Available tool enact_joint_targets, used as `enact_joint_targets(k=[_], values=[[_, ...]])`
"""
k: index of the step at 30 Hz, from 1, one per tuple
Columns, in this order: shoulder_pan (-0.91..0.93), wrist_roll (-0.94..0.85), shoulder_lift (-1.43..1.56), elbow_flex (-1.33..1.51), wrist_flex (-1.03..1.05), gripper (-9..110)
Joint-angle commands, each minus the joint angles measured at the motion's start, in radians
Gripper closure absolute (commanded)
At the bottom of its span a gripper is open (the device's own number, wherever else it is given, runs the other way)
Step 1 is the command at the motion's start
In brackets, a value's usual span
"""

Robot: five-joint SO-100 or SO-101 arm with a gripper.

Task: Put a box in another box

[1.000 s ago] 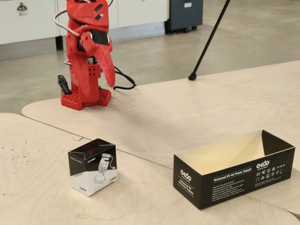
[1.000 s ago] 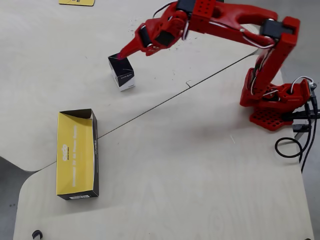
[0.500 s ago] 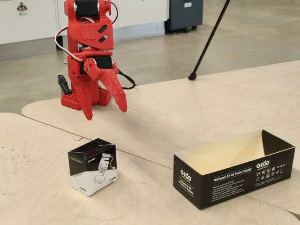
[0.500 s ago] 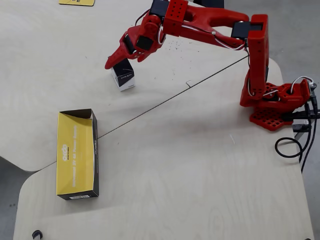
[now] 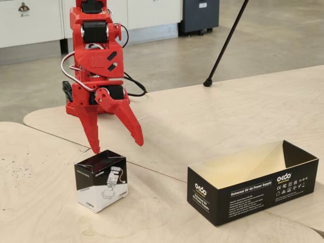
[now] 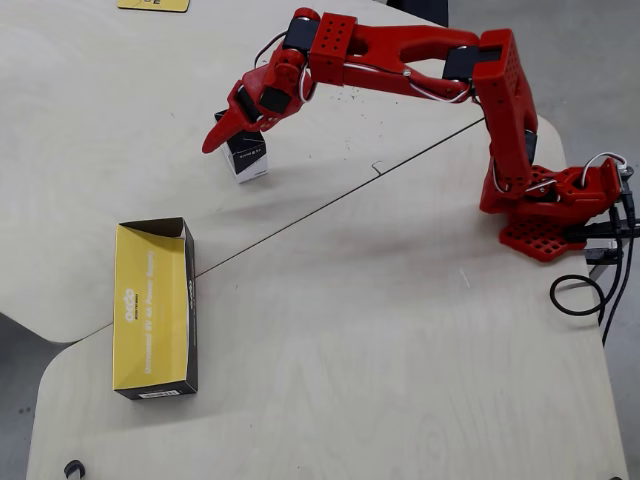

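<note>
The small black-and-white box (image 5: 101,180) stands upright on the wooden table (image 5: 212,111), left of centre in the fixed view. It also shows in the overhead view (image 6: 248,159). My red gripper (image 5: 117,146) is open and empty, its jaws spread just above the small box's top. In the overhead view the gripper (image 6: 225,135) partly covers that box. The long black box (image 5: 253,183) with a cream interior and "Universal 5V 4A Power Supply" print lies open-topped and empty to the right. In the overhead view the long box (image 6: 153,310) lies lower left, well apart from the small box.
The arm's base (image 6: 555,215) sits at the table's right side in the overhead view, with black cables (image 6: 590,290) beside it. A black tripod leg (image 5: 223,48) rests on the tabletop at its far edge. Seams cross the tabletop (image 6: 330,200).
</note>
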Motion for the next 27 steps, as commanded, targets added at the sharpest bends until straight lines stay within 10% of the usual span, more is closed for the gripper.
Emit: enact_joint_targets(k=[1, 27], values=[[0.032, -0.009, 0.029, 0.012, -0.035, 51], [0.055, -0.066, -0.084, 0.071, -0.227, 54]])
